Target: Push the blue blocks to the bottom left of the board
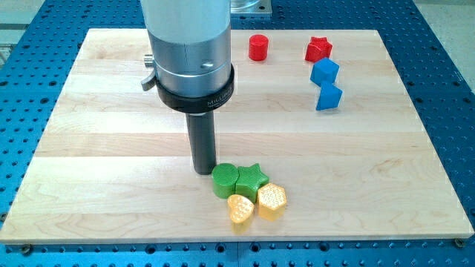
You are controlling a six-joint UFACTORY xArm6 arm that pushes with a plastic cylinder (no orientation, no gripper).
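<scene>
Blue blocks, two small faceted plastic ones (325,72) (329,97), touching, upper right of wooden bench (111,126), near red star (318,50). No hand; rod tip (204,172) well apart, beside green cylinder (224,180). Probably light, rigid, slippery; best pushed from right faces.

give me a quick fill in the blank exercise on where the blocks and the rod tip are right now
1. The two blue blocks sit at the view's upper ____.
2. My tip is just left of the green ____.
3. The red star lies directly ____ the blue blocks.
4. The yellow blocks number ____.

Missing words: right; cylinder; above; two
</scene>
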